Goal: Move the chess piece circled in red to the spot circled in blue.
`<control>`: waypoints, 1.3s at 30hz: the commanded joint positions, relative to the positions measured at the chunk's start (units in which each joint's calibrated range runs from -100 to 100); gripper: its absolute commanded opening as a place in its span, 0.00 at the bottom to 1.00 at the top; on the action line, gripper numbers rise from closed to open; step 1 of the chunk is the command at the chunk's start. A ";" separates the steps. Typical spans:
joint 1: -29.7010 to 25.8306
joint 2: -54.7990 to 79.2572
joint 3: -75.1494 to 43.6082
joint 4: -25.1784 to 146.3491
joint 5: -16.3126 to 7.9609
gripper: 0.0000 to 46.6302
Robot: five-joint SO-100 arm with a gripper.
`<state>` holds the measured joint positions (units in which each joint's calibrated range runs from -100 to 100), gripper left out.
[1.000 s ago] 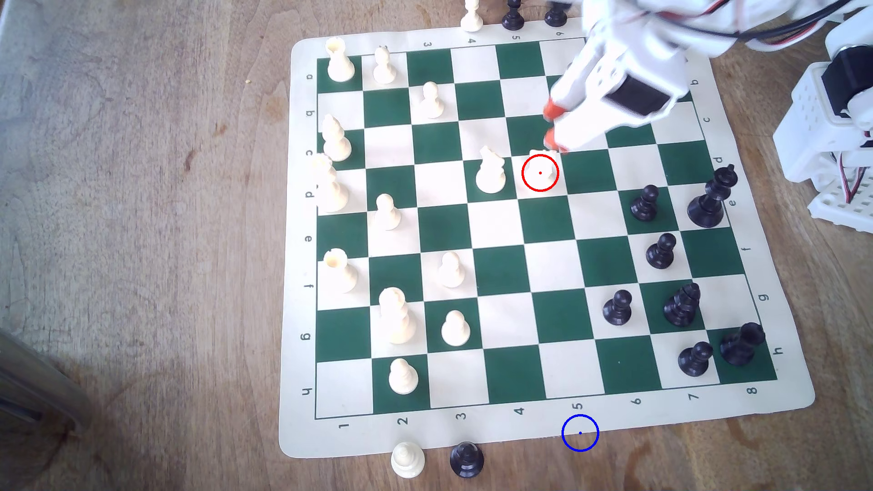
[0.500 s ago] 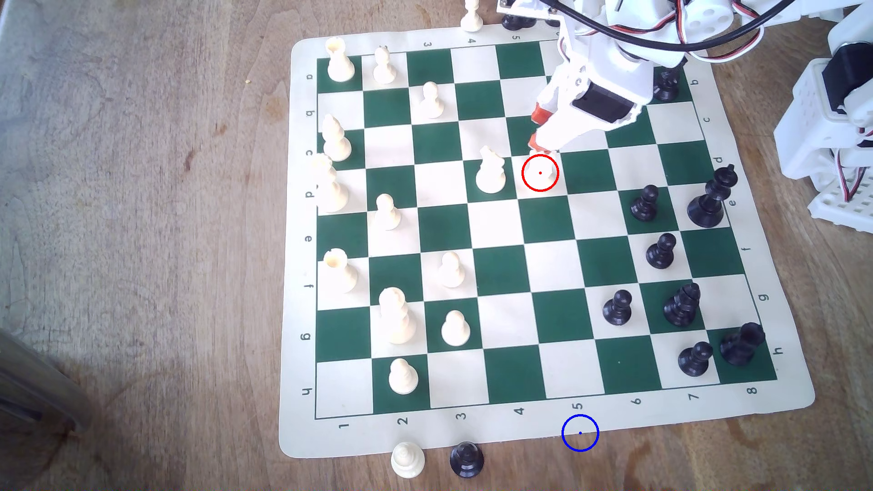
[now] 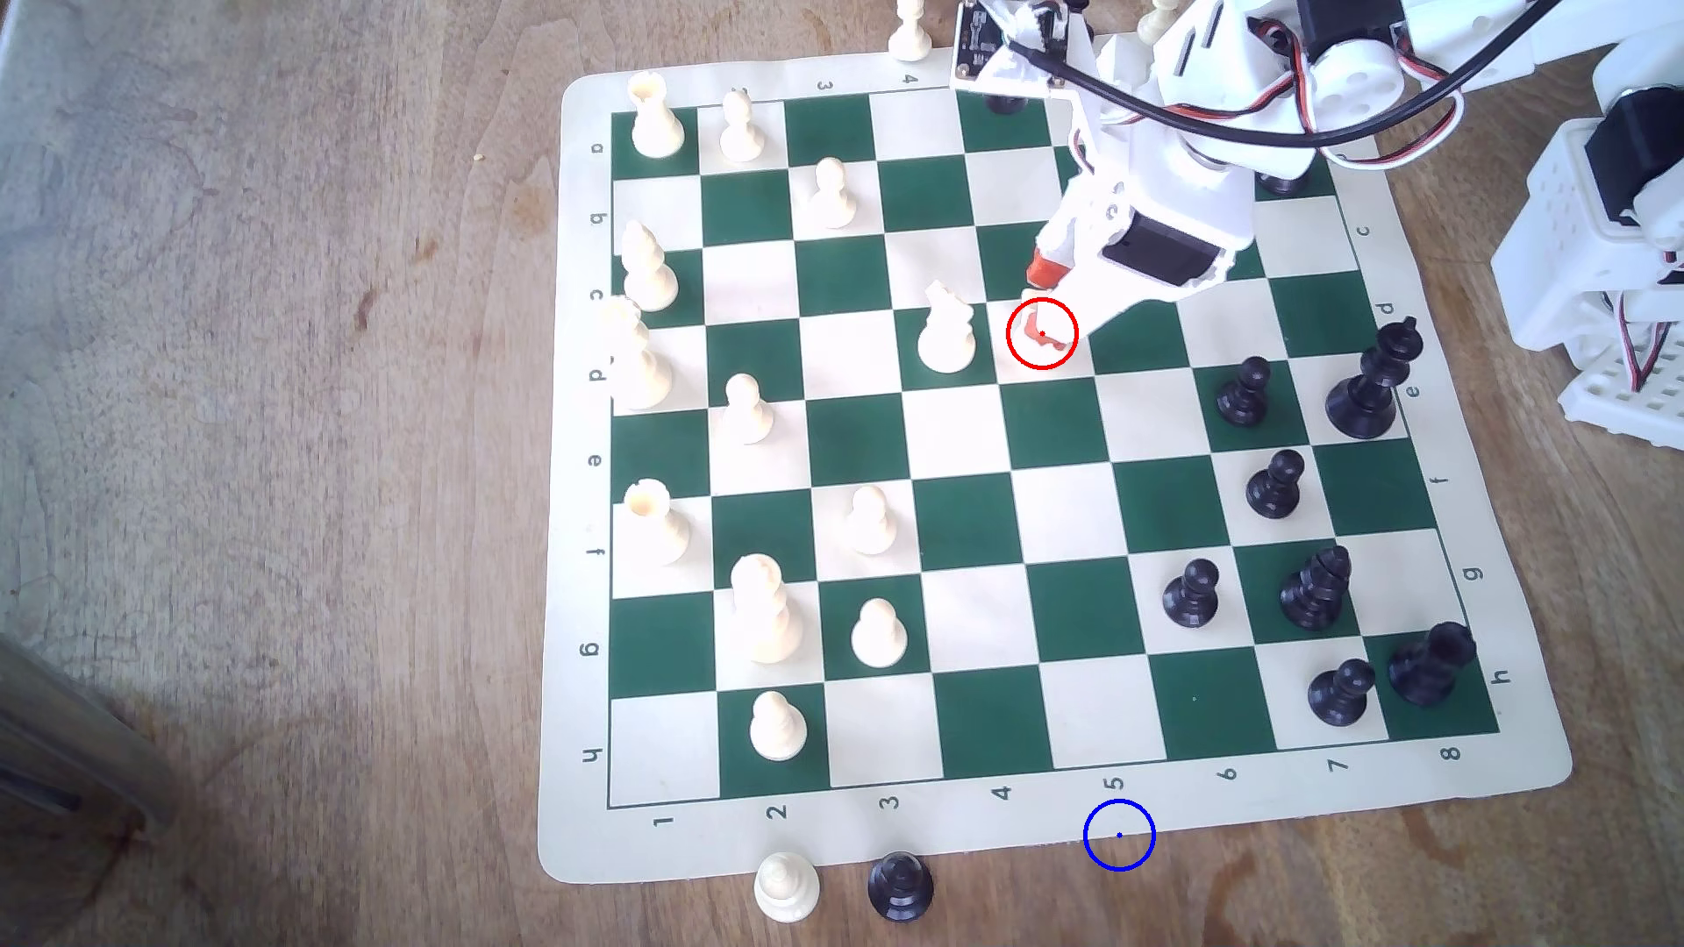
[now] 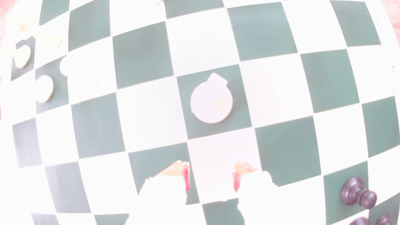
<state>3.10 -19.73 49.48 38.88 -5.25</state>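
Note:
The red ring (image 3: 1042, 333) sits on a white square near the middle of the chess board (image 3: 966, 528). The chess piece circled in red (image 3: 1048, 353) is cream on that white square, hard to make out, and mostly covered by one orange fingertip. My gripper (image 3: 1042, 302) is open, with one orange tip inside the ring and the other just beyond it. In the washed-out wrist view the gripper (image 4: 212, 175) stands open over a white square, and the piece between the fingers is blown out. The spot circled in blue (image 3: 1119, 835) lies on the mat's near border by the "5".
A tall cream knight (image 3: 946, 332) (image 4: 211, 101) stands one square to the exterior view's left of the red ring. Black pieces (image 3: 1244, 393) fill the exterior view's right side and cream pieces (image 3: 747, 410) the left. A cream piece (image 3: 785, 888) and a black piece (image 3: 899, 885) stand off the mat near the blue ring.
The gripper has come down and forward from above the ring's far side. Its nearer orange tip now lies inside the red ring. The fingers stay apart.

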 commanded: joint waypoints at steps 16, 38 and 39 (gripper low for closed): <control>0.62 0.72 1.65 -2.03 0.00 0.21; -0.24 -1.75 0.47 -1.78 -0.59 0.00; -0.32 -2.59 -1.61 1.66 -0.29 0.00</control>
<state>3.10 -18.64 51.83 36.57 -5.59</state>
